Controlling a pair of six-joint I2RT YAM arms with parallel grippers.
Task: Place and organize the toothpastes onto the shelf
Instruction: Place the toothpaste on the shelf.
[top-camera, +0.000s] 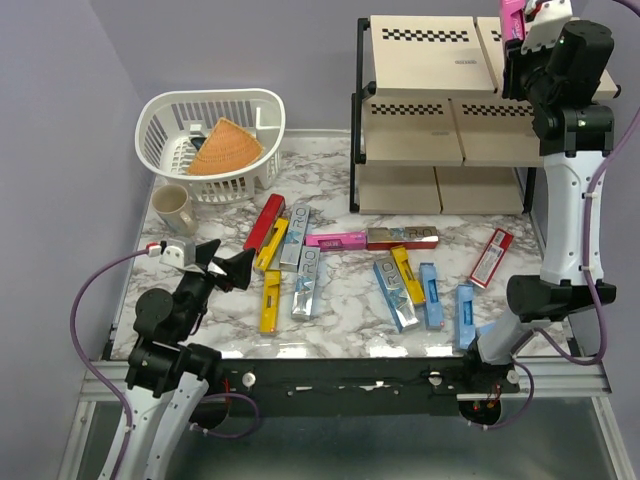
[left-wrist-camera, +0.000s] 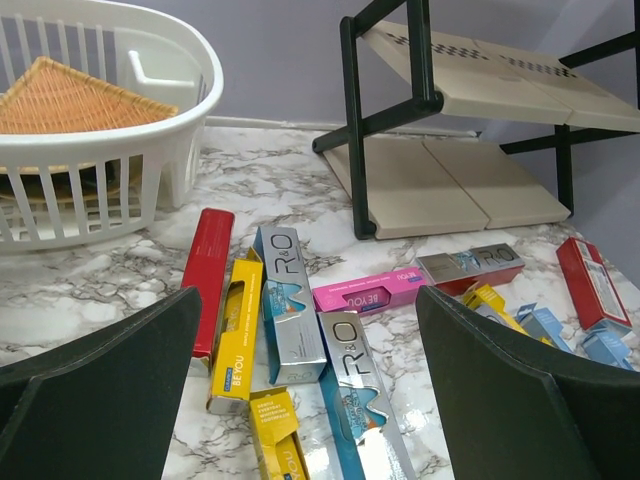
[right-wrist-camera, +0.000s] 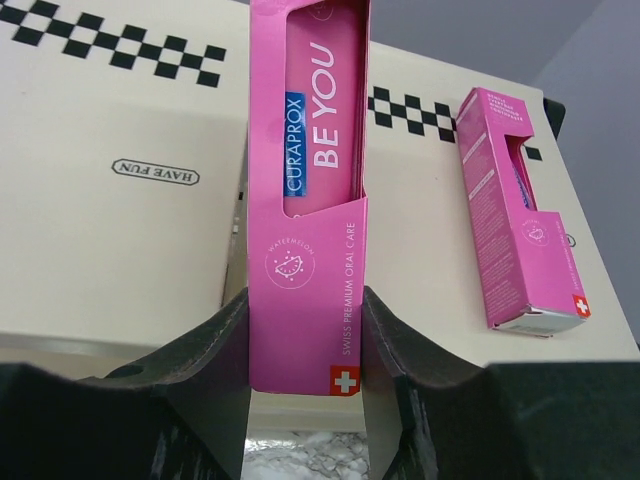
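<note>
My right gripper (right-wrist-camera: 305, 330) is shut on a pink toothpaste carton (right-wrist-camera: 310, 190) and holds it over the top tier of the shelf (top-camera: 430, 60); it shows at the top right of the top view (top-camera: 513, 22). A second pink carton (right-wrist-camera: 520, 235) lies on that top tier to the right. Several cartons lie loose on the marble table: red (top-camera: 264, 220), yellow (top-camera: 271, 300), silver-blue (top-camera: 306, 282), pink (top-camera: 335, 239), light blue (top-camera: 430, 296). My left gripper (top-camera: 222, 266) is open and empty at the table's left, its jaws framing the cartons in the left wrist view.
A white plastic basket (top-camera: 212, 140) with an orange woven piece stands at the back left. A beige mug (top-camera: 174, 208) sits in front of it. The shelf's black frame (left-wrist-camera: 352, 120) stands at the back right.
</note>
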